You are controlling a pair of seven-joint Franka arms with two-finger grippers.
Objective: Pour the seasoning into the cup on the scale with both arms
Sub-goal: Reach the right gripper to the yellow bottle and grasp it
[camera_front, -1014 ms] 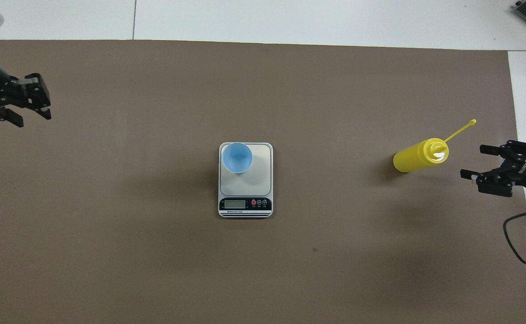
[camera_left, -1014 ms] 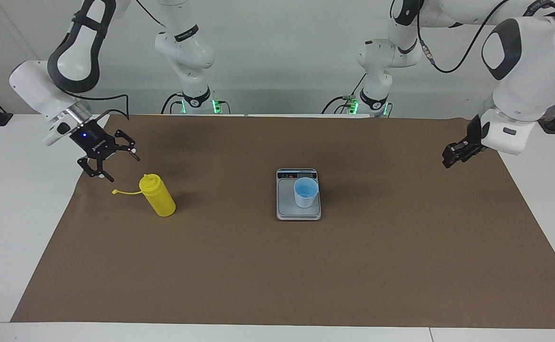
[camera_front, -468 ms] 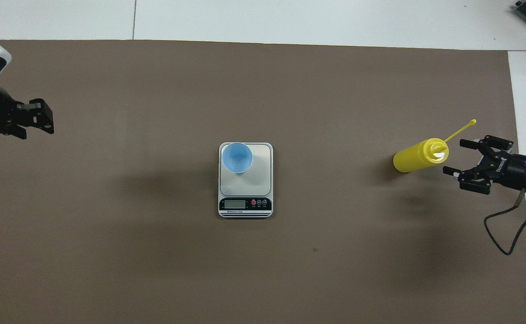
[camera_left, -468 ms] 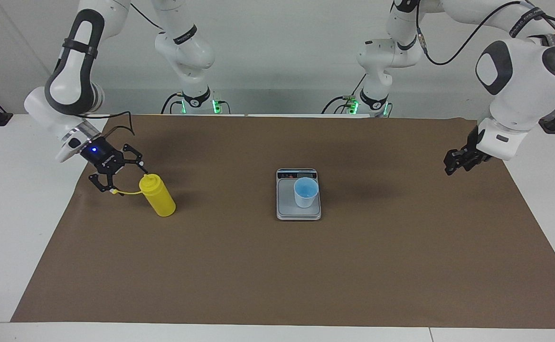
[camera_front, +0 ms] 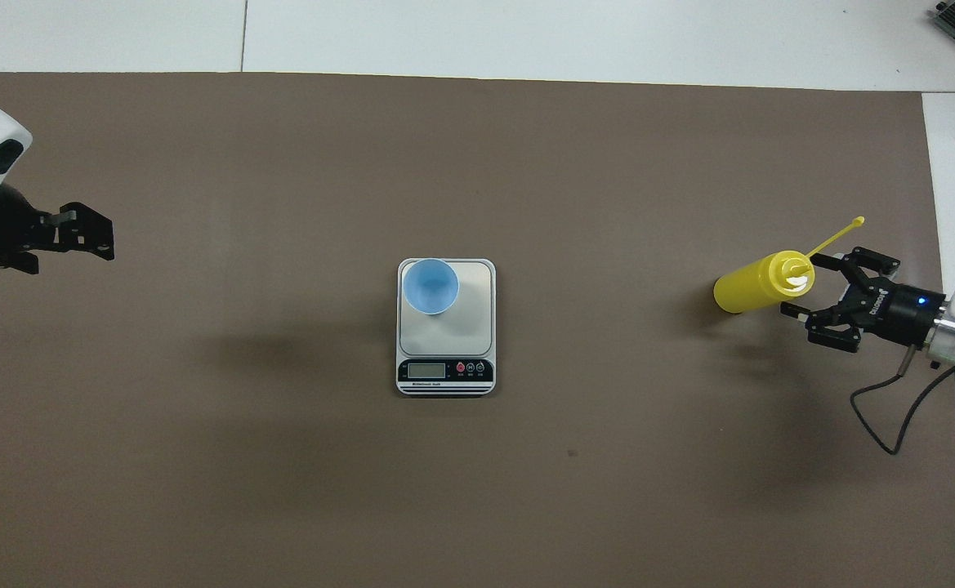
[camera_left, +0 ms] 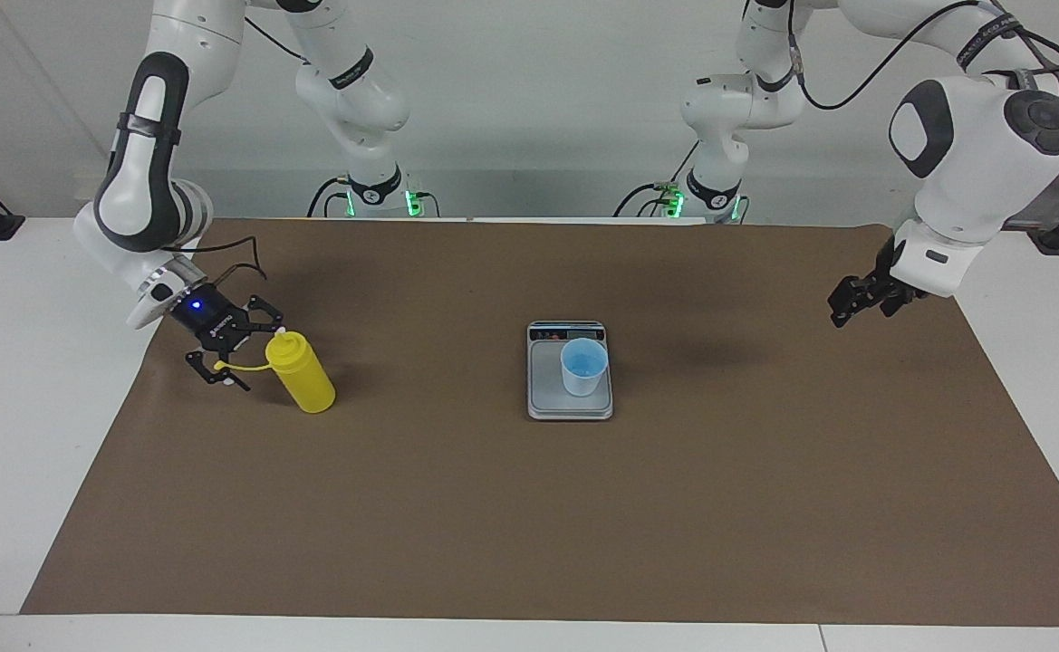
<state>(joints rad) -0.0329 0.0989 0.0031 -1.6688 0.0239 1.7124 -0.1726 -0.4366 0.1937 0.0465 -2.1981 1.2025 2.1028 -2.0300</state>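
Two grippers I watch: right [camera_left: 241, 351] open beside bottle [camera_left: 303, 372] mid-left; left [camera_left: 842, 304], upper right, mostly open.

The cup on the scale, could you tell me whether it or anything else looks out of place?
Slightly: the cup sits off-centre on the scale, at a plate corner away from the display. The seasoning bottle stands upright, uncapped, its cap strap sticking out sideways. No spill shows.
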